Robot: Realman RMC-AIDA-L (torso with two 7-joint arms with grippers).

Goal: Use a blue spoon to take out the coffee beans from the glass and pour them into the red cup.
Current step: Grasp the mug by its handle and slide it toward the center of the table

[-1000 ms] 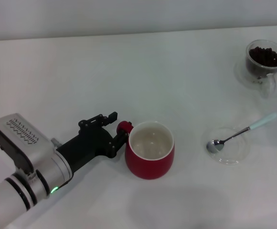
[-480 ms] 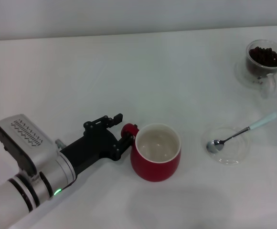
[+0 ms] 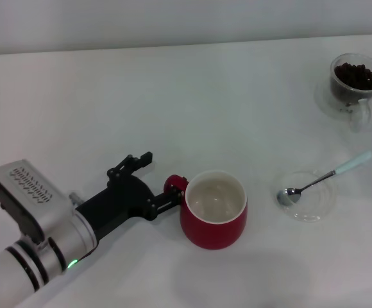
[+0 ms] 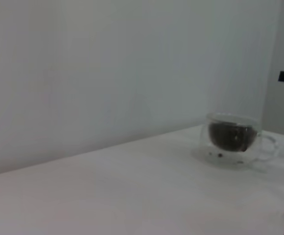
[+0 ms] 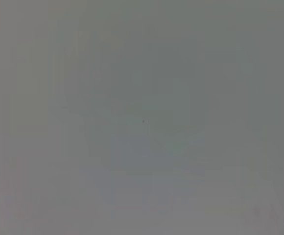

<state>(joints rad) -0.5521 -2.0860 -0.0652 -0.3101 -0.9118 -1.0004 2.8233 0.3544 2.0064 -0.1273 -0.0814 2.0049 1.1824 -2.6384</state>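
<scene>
Head camera looking steeply down on white table [image 3: 173, 96], left wrist camera low near the tabletop, facing across toward a wall, both showing the glass [image 3: 355, 82] [image 4: 231, 138], right wrist view apparently blank grey.

Right wrist view perhaps wholly blurred grey.

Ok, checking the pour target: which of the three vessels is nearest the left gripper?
The red cup: the left gripper is at its handle. The glass and clear dish sit farther right.
</scene>
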